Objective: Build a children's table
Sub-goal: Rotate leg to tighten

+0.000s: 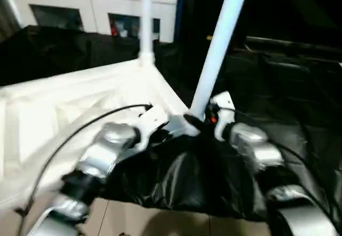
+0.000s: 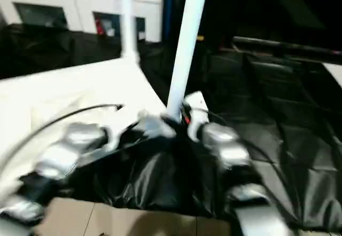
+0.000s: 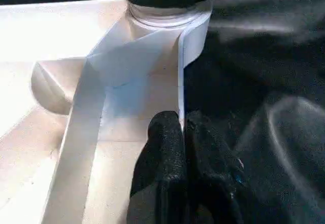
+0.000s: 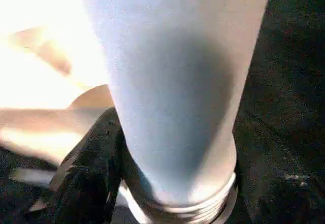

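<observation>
The children's table tabletop (image 1: 64,107) lies upside down on the left, its ribbed underside facing up. One white leg (image 1: 146,22) stands upright in the far corner socket. A second leg (image 1: 219,43) leans over the near right corner. My right gripper (image 1: 199,119) is shut on this leg just above its base. The right wrist view shows the leg's threaded end (image 4: 188,203) with a black finger (image 4: 89,173) against it. My left gripper (image 3: 182,125) is shut on the tabletop's thin side wall (image 3: 179,66), just short of that corner socket (image 3: 162,18).
Black sheeting (image 1: 278,86) covers the ground to the right and behind the tabletop. A white cabinet with glass doors (image 1: 91,6) stands at the back. Pale floor (image 1: 160,220) shows at the near edge. A black cable (image 1: 69,134) arcs over the tabletop to my left arm.
</observation>
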You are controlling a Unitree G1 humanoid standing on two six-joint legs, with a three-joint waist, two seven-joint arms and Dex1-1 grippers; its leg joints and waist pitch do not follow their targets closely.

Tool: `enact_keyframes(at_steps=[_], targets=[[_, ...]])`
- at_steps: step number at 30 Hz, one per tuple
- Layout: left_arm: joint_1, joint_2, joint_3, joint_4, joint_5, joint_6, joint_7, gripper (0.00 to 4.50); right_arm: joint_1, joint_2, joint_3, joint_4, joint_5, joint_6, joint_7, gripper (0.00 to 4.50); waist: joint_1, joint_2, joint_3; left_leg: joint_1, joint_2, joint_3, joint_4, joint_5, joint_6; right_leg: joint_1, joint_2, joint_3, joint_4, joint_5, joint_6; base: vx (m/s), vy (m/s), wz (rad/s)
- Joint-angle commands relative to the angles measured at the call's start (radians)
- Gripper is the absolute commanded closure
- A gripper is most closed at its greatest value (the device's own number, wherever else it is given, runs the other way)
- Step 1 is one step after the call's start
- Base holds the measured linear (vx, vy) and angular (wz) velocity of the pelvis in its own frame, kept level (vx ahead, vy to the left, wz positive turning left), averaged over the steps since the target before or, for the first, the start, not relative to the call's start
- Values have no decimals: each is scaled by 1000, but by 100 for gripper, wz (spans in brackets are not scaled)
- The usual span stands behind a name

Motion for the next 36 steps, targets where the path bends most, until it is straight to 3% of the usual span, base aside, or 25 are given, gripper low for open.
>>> enact_keyframes(at_steps=[1,4,5,7,9,10,12,13,17,19,25,30,35,36], targets=[[-56,-24,32,-31,-8,-8,43,450,27,19,-21,108,2,64,-88,182,-5,25,-57,17,68,-44,-74,-384,-6,26,-125,62,-123,-591,-31,0,0,0],[-68,-72,22,-31,-3,-1,77,450,-39,94,-86,158,55,73,-185,182,-11,24,-60,12,69,-45,-75,-364,-2,29,-125,65,-116,-549,-45,0,0,0],[-67,-77,17,-31,-2,-5,77,450,-51,105,-87,165,53,70,-194,182,-11,25,-62,14,70,-45,-75,-363,-4,27,-125,66,-114,-535,-52,0,0,0],[-65,-78,7,-27,3,-23,77,450,-66,115,-82,179,40,55,-200,182,-7,19,-67,5,73,-42,-78,-318,2,32,-128,77,-100,-459,-79,0,0,0],[-60,-71,-4,-27,9,-39,70,450,-70,115,-67,184,21,35,-196,182,-6,20,-70,0,74,-38,-78,-277,9,34,-128,84,-91,-405,-103,0,0,0],[-56,-69,-5,-31,8,-36,69,450,-70,114,-63,184,15,27,-195,182,-2,14,-73,-3,72,-34,-76,-240,16,36,-130,88,-85,-374,-115,0,0,0],[-48,-62,-6,-41,-1,-40,58,450,-67,113,-65,184,17,15,-184,182,3,13,-72,-5,71,-30,-74,-212,24,36,-129,91,-81,-364,-124,0,0,0],[-38,-51,-11,-50,-8,-58,37,450,-64,111,-75,182,27,8,-161,126,5,13,-75,-7,70,-29,-74,-196,29,39,-129,92,-79,-358,-125,0,0,0],[-30,-41,-10,-50,-7,-67,24,450,-63,103,-81,174,32,-2,-131,91,9,16,-80,-8,76,-29,-75,-153,37,41,-127,93,-70,-296,-142,0,0,0],[-27,-36,-10,-49,-6,-73,15,450,-65,96,-78,168,28,-14,-116,78,10,20,-86,-14,80,-29,-73,-94,47,42,-123,95,-51,-174,-174,0,0,0],[-13,-3,-17,-66,-15,-101,-40,450,-45,38,-46,87,14,-33,-9,65,20,21,-84,-15,78,-24,-71,-100,59,44,-126,95,-57,-202,-173,0,0,0],[6,37,-21,-87,-26,-129,-104,450,18,-55,12,-59,13,-16,189,65,28,20,-87,-15,80,-23,-70,-86,73,45,-123,95,-49,-169,-175,0,0,0],[29,74,-28,-109,-47,-162,-172,450,68,-136,65,-151,8,-16,340,65,36,19,-85,-15,76,-21,-69,-100,82,45,-122,95,-57,-209,-158,0,0,0],[34,83,-29,-114,-52,-176,-189,450,81,-158,80,-174,4,-14,375,65,38,23,-84,-15,75,-22,-69,-101,80,44,-121,95,-58,-221,-154,0,0,0]])
